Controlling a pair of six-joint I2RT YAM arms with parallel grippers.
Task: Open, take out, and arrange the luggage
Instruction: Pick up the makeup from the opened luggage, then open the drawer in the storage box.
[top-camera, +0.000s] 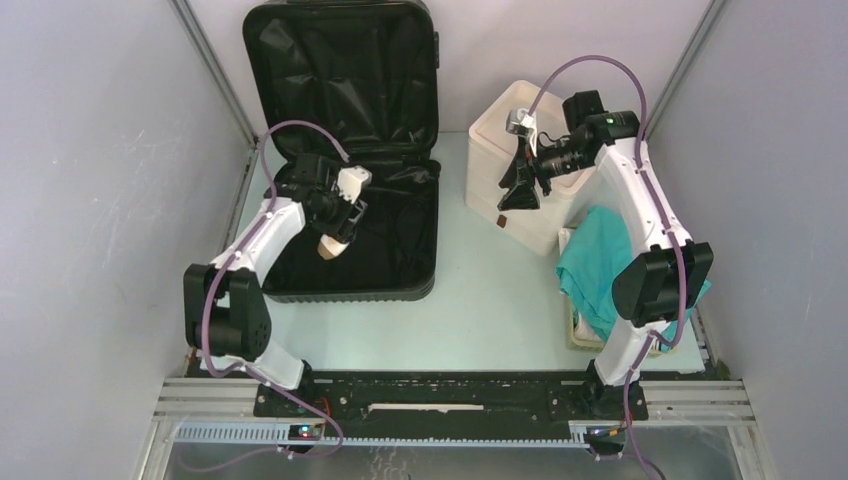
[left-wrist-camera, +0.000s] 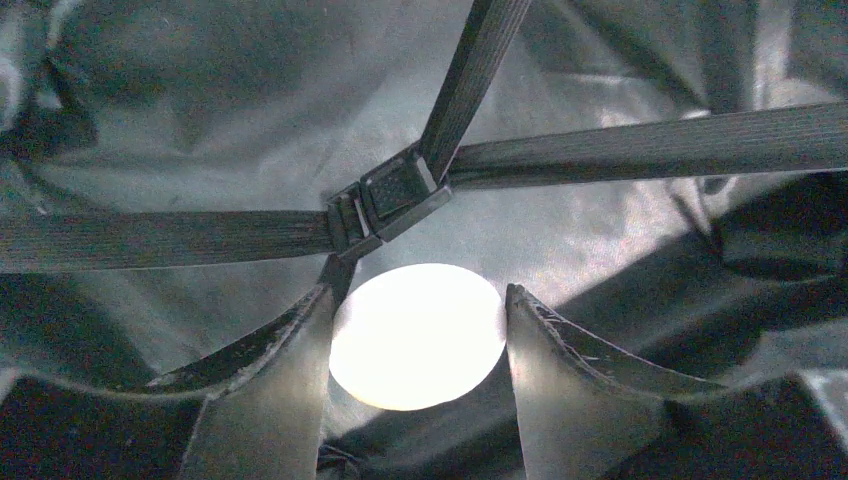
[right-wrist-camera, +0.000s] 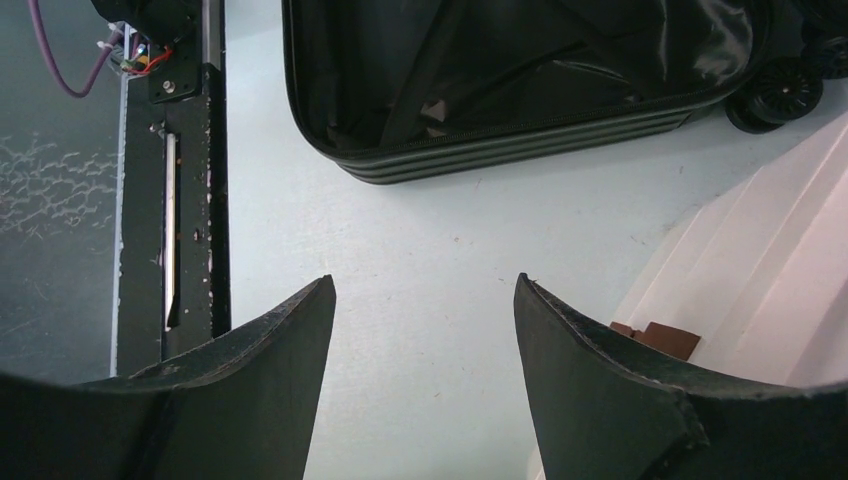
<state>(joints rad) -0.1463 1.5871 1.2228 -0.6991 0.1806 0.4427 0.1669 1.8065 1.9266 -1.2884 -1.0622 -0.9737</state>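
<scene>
The luggage (top-camera: 400, 285) lies open at the left. Its lid stands against the back wall and its base, lined in black fabric, rests on the table. My left gripper (top-camera: 342, 228) reaches down into the base, shut on a pale round object (top-camera: 333, 246) whose sides touch both fingers. In the left wrist view that object (left-wrist-camera: 415, 335) glares white between the fingertips, just below the crossed straps and their buckle (left-wrist-camera: 395, 195). My right gripper (top-camera: 520, 190) hangs open beside the white drawer box, holding nothing. Its wrist view shows bare table between the fingers and the luggage's rim (right-wrist-camera: 500, 150) beyond.
The white drawer box (top-camera: 500, 150) stands at the back right, with a small brown piece (right-wrist-camera: 660, 338) at its foot. A teal cloth (top-camera: 600, 265) drapes over the pale slatted basket (top-camera: 580, 335) near the right arm. The black rail (right-wrist-camera: 185, 200) runs along the near edge.
</scene>
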